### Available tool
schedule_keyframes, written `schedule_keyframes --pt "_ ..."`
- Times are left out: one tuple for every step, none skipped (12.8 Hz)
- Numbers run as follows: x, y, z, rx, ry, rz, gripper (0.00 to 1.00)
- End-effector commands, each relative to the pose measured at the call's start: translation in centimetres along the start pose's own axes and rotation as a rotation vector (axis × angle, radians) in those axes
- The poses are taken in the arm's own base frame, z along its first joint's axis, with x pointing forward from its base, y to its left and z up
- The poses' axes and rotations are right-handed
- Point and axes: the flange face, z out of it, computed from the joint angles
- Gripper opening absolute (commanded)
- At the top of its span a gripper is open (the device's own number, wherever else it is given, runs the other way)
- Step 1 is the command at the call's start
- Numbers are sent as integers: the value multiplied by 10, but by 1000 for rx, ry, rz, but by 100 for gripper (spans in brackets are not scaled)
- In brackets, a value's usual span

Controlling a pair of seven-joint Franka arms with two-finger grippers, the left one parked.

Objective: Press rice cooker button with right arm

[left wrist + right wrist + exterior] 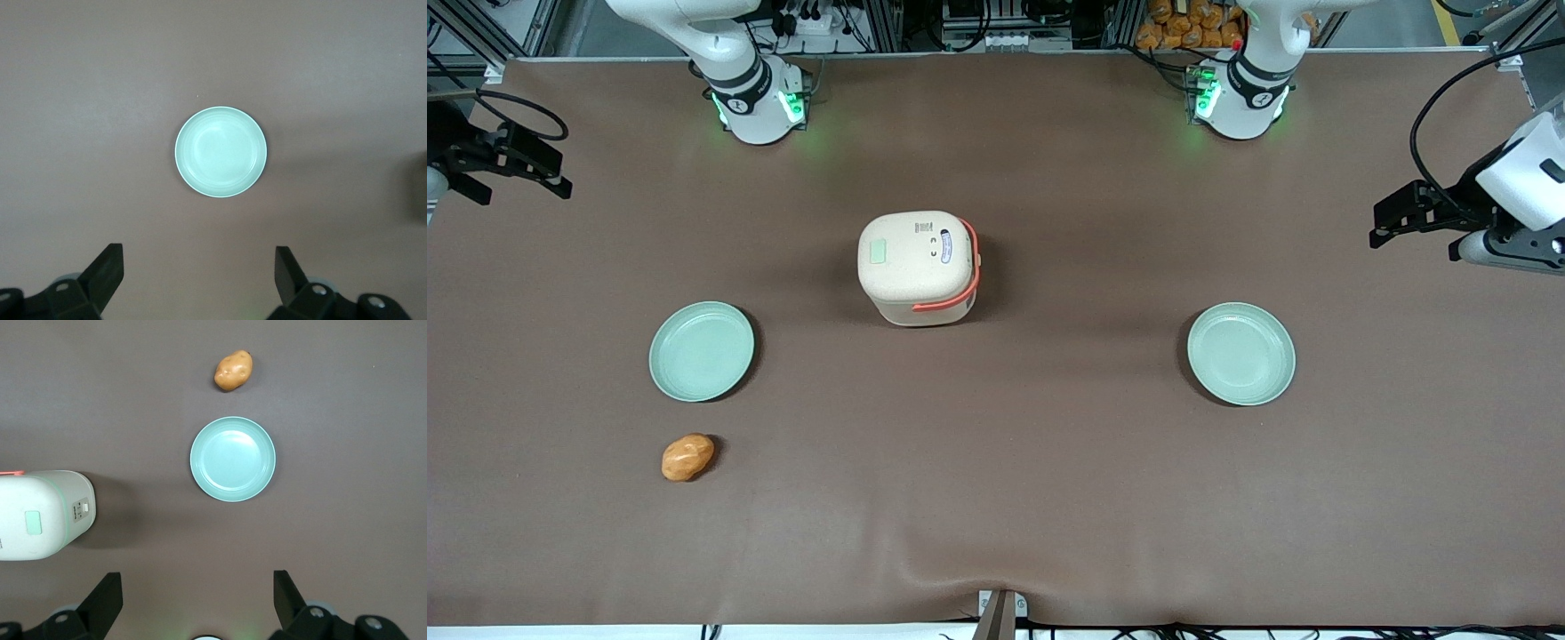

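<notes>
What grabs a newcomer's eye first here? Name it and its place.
The cream rice cooker with its orange-red handle stands mid-table, the pale green button on its lid. A potato lies nearer the front camera than one mint plate. The open gripper hangs high above that plate.

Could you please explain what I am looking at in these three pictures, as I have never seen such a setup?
Two white robot arms stand at a brown table. One picture looks down from the front; the other two come from cameras on each arm's wrist. The working right arm's black two-finger tool hangs open, high at its own end of the table, holding nothing. In the middle stands a small cream rice cooker with an orange-red handle and a pale green button on its lid. Two mint-green plates and a brown potato also lie there.
</notes>
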Motion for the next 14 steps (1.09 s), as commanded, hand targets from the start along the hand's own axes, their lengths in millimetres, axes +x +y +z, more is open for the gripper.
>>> schedule_keyframes --pt "-6 -1 -6 -5 -2 -12 100" --pt "-6 -1 -6 -4 -4 -6 100" --pt "-6 -2 -5 -3 -5 -6 100" --pt "-5 -2 -5 -3 -5 -10 100" --pt "-5 -3 -3 -3 -9 -12 100" --pt "-4 -8 0 2 -15 -23 100" --pt "-4 -16 1 15 -19 -37 100" --pt "-3 -29 3 14 -24 -62 89" --pt "-3 -42 5 10 -28 -84 63" --pt "-3 -54 6 8 -32 -100 45" --pt "-4 -70 14 5 -50 -126 27" --pt "-6 -88 21 3 -65 -158 8" --pt "-8 -106 33 -1 -89 -188 0" --pt "-11 -126 43 -3 -106 -207 0"
